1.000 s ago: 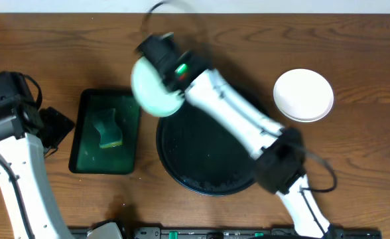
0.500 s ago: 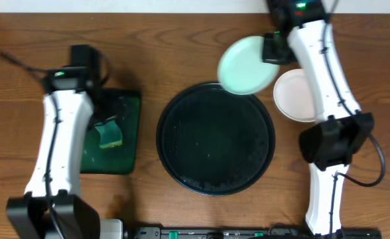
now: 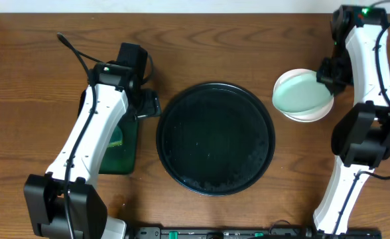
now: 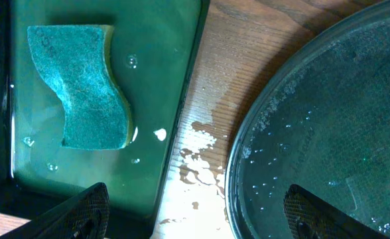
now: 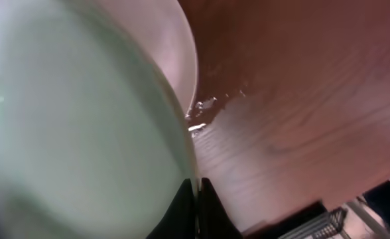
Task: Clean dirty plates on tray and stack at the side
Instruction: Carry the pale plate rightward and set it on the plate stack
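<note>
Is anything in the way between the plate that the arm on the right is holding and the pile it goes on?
Nothing visible. The right gripper pinches the greenish plate by its rim, right above the white plate beside the tray, with nothing between them.

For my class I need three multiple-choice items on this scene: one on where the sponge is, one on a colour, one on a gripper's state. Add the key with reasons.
1. The sponge lies: A in the green rectangular tray; B on the table; C between a gripper's fingers.
2. The film on the plate held by the right gripper is: A red; B pale teal-green; C yellow.
3. The left gripper is: A shut on the sponge; B shut on nothing; C open.
Key: A, it rests in that tray's water; B, the plate's face looks greenish from overhead; C, its fingertips stand wide apart.
</note>
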Robot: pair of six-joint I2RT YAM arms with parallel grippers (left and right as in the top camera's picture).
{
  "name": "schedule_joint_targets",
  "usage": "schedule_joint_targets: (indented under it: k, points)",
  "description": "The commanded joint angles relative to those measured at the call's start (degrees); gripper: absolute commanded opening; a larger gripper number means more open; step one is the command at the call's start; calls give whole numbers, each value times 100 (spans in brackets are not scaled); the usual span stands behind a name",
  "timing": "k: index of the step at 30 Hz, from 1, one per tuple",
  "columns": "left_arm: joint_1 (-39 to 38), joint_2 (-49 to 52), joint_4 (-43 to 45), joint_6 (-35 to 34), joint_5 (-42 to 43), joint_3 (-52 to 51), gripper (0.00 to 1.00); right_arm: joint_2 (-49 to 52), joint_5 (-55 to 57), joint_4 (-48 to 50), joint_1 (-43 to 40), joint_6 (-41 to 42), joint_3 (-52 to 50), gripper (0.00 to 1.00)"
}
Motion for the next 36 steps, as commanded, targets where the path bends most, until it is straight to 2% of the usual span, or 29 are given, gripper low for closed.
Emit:
schedule_joint_targets:
  k: [1,11,17,27,29,30,33,34,36]
  points:
    - [-15,33,-7,37,-4,33,85,-136,-61,306,74,83,-553,1]
    - [-17,33,-20,52,-2,33,85,-133,-654,1488,-474,214,-1862,1]
    - [-17,33,-2,48,0,33,85,-133,-625,1762,-859,101,-2035,1]
    - [-203,33,90,31,-2,35,85,-133,-601,2157,-393,-319,-2035,2]
    - [-234,33,133,33,-2,33,85,-136,-601,2262,-267,-446,-2033,36]
    - [-240,33,151,33,-2,35,85,-136,-601,2312,-203,-490,-2031,57]
    - [-240,35,170,33,-2,35,85,-136,-575,2361,-20,-568,-1958,94]
    - [-240,33,173,35,-2,33,85,-142,-575,2354,26,-568,-1912,99]
    - [-240,33,168,35,-2,33,85,-149,-551,2302,116,-566,-1781,99]
